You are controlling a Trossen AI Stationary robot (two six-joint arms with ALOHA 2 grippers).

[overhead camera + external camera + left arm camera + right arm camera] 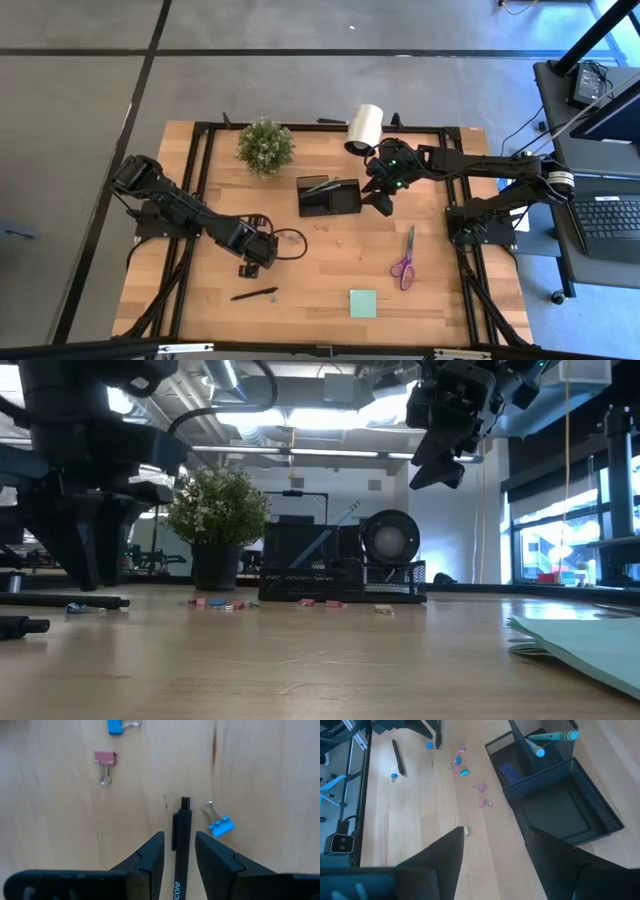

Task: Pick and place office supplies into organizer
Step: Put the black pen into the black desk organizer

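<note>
Black mesh forms the organizer [330, 196], which stands near the middle of the wooden table [440, 300], between the potted plant [265, 146] and the right gripper [381, 200]. Its taller compartment holds two blue-green sticks [551, 737] leaning on the wall, and a small purple piece [511, 770] lies inside; the low view shows the tray with a stick leaning out of it. The right gripper hangs above the table just beside the organizer, its fingers spread and grasping nothing.

The left gripper [179, 851] is low over the table, fingers parted on either side of a black pen [181, 845]; whether they press it I cannot tell, and the pen's lower end is cut off. Blue and pink clips [104, 761] lie near it. A second pen [254, 294], the purple-handled scissors [405, 260] and the green sticky-note pad [363, 303] lie on the table's near half.
</note>
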